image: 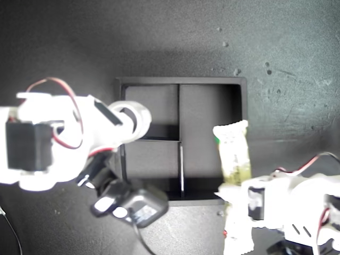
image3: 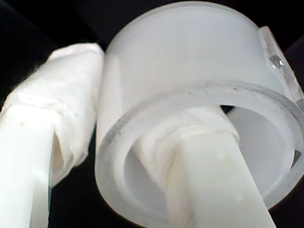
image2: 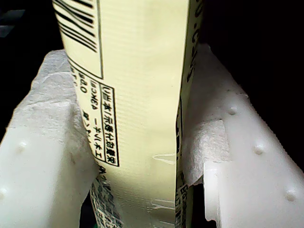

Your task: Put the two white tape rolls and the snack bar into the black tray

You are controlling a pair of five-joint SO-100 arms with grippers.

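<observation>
1. The black tray [image: 183, 90] is seen near the middle of the exterior view, set on a dark desk [image: 287, 58], with dividers marking one long compartment and two smaller ones.
2. The snack bar [image: 234, 154] is held clamped by my first claw [image: 236, 204], which is seen at about 5 o'clock from the tray's centre in the exterior view.
3. In the first wrist view, the cream wrapper of the bar [image2: 137, 109] is shown pressed between two padded white fingers [image2: 52, 128], with a barcode and printed text visible on it.
4. The bar is seen lying along the tray's wall at 3 o'clock in the exterior view, one crimped end over the long compartment; whether it touches the tray cannot be told.
5. A white tape roll [image: 133, 118] is held by my second claw [image: 125, 119] at about 9 o'clock from the tray's centre, over the tray's wall there.
6. In the second wrist view, the wide roll [image3: 190, 95] is gripped through its wall: one finger [image3: 209, 171] is passed inside the hole and the other is pressed against the outside.
7. The second tape roll is not made out in any view.
</observation>
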